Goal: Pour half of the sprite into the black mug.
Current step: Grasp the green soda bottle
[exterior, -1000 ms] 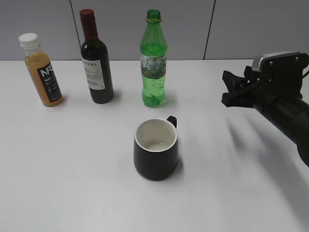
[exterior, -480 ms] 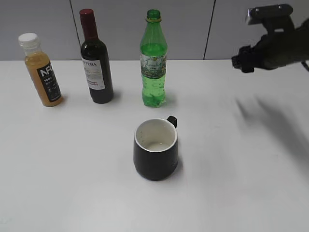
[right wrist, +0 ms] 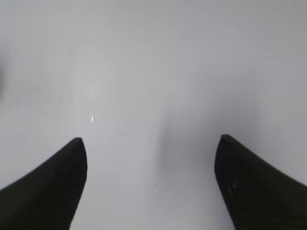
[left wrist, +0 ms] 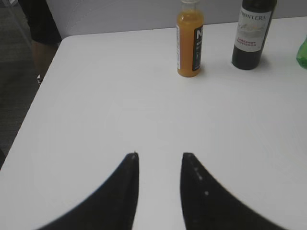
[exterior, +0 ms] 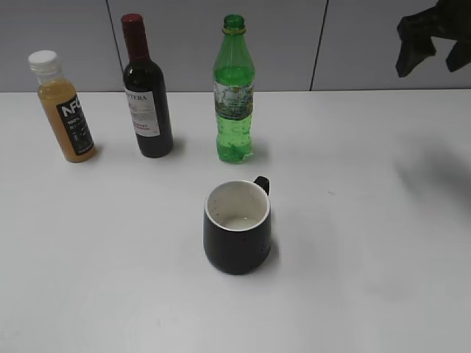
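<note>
A: Even, soft light; the glossy white tabletop [exterior: 353,279] shows faint shadows only.
B: Right wrist view is hazy, and the dark right gripper [exterior: 434,33] is motion-blurred.

Exterior slanting down on table [exterior: 110,279], left wrist low, sharing both dark bottles; right wrist seemingly straight down

The right gripper [exterior: 434,45] rose from just above the table's [exterior: 353,243] right side to the upper right corner of the exterior view, well above the surface. Its arm, earlier stretched across the right edge, left the view. The fingers [right wrist: 45,189] were spread wide apart.
</note>
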`<act>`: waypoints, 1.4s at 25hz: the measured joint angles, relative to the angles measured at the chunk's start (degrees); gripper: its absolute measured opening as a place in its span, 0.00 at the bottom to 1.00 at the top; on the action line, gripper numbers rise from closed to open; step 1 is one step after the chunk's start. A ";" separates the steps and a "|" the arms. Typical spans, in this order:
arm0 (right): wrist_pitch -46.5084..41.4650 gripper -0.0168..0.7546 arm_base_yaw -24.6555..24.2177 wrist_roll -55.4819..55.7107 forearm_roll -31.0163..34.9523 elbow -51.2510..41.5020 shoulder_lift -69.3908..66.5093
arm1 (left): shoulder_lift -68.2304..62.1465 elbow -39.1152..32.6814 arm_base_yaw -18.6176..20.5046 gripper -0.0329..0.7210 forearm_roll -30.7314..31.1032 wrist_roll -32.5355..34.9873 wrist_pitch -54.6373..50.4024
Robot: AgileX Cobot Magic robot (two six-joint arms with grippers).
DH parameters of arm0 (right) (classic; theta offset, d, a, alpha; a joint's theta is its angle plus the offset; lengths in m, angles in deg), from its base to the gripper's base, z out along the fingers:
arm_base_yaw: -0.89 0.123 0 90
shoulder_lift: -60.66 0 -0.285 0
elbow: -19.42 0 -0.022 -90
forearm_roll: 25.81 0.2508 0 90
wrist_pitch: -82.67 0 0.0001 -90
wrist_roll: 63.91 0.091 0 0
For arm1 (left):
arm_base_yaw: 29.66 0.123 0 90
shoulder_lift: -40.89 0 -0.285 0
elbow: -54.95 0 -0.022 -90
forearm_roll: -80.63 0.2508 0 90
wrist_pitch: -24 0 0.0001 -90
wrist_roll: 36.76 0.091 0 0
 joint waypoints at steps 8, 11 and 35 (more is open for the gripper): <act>-11.24 0.84 -0.37 -1.01 0.59 -0.87 3.85 | 0.00 0.00 0.00 0.36 0.00 0.00 0.00; -11.42 0.84 -0.37 -1.12 0.79 -6.00 9.23 | 0.00 0.00 0.00 0.36 0.00 0.00 0.00; 1.09 0.79 -0.37 -1.25 2.55 -65.02 67.76 | 0.00 0.00 0.00 0.36 0.00 0.00 0.00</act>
